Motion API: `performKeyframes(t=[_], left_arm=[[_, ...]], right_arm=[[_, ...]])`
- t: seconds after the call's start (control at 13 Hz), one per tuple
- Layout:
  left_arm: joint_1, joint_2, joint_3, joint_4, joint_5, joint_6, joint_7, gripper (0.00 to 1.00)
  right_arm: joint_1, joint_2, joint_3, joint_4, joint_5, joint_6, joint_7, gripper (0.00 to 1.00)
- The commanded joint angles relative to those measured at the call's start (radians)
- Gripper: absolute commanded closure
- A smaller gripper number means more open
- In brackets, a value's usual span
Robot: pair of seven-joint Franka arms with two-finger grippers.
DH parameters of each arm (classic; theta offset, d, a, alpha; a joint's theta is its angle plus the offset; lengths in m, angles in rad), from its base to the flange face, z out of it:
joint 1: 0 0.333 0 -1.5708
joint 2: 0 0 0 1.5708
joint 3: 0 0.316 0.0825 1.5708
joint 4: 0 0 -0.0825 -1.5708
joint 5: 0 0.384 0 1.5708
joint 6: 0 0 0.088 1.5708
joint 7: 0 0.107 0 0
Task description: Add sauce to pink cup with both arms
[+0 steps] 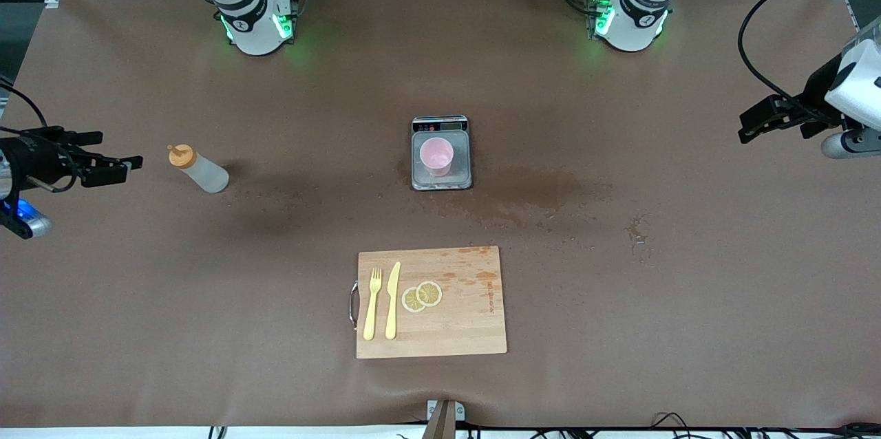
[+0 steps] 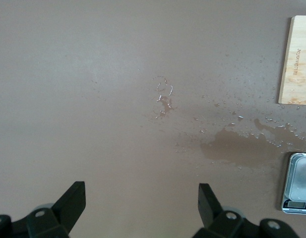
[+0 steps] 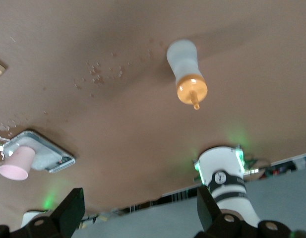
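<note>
The sauce bottle (image 1: 198,168), whitish with an orange nozzle cap, stands on the table toward the right arm's end; it also shows in the right wrist view (image 3: 185,71). The pink cup (image 1: 436,155) stands upright on a small scale (image 1: 441,178) at the table's middle, and shows in the right wrist view (image 3: 17,163). My right gripper (image 1: 122,168) is open and empty, raised higher than the bottle and apart from it, at the table's edge. My left gripper (image 1: 750,126) is open and empty, raised at the left arm's end of the table.
A wooden cutting board (image 1: 468,315) lies nearer to the front camera than the scale, with a yellow fork (image 1: 372,303), a yellow knife (image 1: 392,299) and two lemon slices (image 1: 422,296). A wet stain (image 1: 537,195) spreads beside the scale.
</note>
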Motion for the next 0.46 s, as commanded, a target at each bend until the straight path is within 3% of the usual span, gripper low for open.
performKeyframes(t=[0.0, 0.15, 0.39], left_arm=[[0.002, -0.011, -0.002, -0.002, 0.024, -0.011, 0.019, 0.00], [0.002, -0.011, -0.002, -0.002, 0.026, -0.009, 0.019, 0.00], [0.002, -0.008, -0.002, 0.000, 0.026, -0.008, 0.019, 0.00]], right_arm=[[0.069, -0.227, -0.003, -0.313, -0.072, 0.194, -0.030, 0.00], [0.118, -0.316, -0.001, -0.435, -0.125, 0.298, -0.034, 0.00], [0.133, -0.370, -0.004, -0.489, -0.156, 0.352, -0.171, 0.00]])
